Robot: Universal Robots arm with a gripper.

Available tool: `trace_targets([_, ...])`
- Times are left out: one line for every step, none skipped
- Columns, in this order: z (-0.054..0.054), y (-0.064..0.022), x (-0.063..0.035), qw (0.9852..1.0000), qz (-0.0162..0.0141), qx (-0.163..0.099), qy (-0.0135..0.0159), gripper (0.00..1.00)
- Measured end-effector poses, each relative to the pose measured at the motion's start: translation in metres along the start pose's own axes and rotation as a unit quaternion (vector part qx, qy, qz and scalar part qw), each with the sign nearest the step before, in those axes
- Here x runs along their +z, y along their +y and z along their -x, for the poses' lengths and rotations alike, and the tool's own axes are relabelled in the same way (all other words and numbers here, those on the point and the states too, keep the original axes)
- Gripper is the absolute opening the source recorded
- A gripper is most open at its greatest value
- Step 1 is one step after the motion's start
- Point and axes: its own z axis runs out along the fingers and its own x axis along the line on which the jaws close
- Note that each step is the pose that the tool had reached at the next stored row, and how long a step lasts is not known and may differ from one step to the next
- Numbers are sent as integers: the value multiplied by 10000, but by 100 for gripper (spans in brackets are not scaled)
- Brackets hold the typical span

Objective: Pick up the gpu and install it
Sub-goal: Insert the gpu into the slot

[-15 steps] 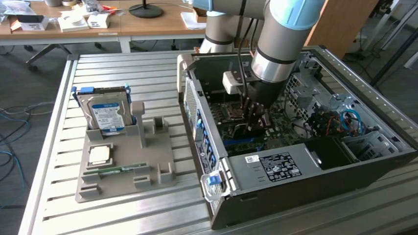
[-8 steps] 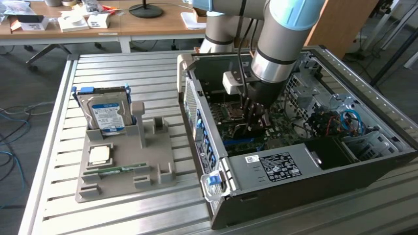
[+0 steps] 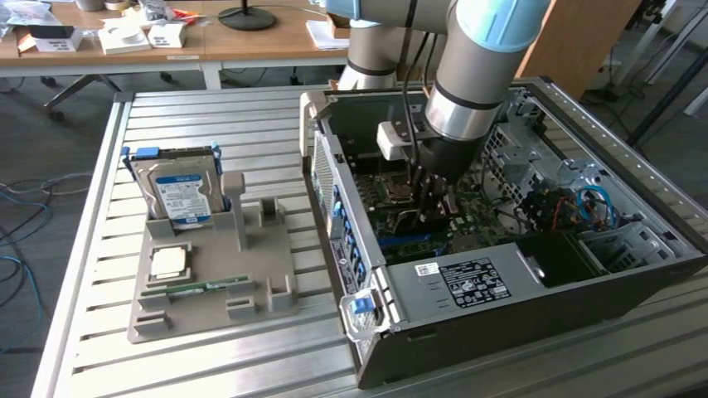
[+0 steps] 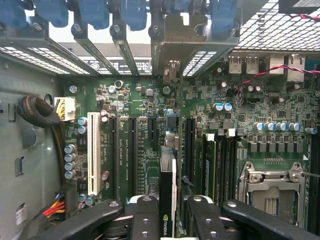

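Deep inside the open computer case (image 3: 465, 290), my gripper (image 4: 169, 212) is shut on the gpu (image 4: 166, 190). The gpu is a thin dark card seen edge-on, with a green logo between my black fingers (image 4: 145, 217). It stands upright over the green motherboard (image 4: 140, 100), and its pale metal bracket (image 4: 185, 35) reaches the case's rear slot openings. Long black expansion slots (image 4: 134, 150) lie on either side of it. In the exterior view the arm comes down into the case, with the gripper (image 3: 432, 195) low over the board.
On the slatted table at the exterior view's left stands a grey fixture (image 3: 210, 290) with a blue-labelled hard drive (image 3: 182, 195), a processor chip (image 3: 168, 261) and a green memory stick (image 3: 205, 288). A white slot (image 4: 92, 152), cables (image 4: 37, 112) and the processor socket (image 4: 272, 192) surround the card.
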Motion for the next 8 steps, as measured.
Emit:
trace_targets([0,0,0,10000,0,0,0,27])
trace_targets([0,0,0,10000,0,0,0,27])
trace_targets([0,0,0,10000,0,0,0,27])
trace_targets([0,0,0,10000,1,0,0,27])
trace_targets([0,0,1,10000,1,0,1,27])
trace_targets([0,0,3,10000,0,0,-1,27])
trace_targets([0,0,3,10000,0,0,-1,27])
trace_targets([0,0,3,10000,0,0,-1,27])
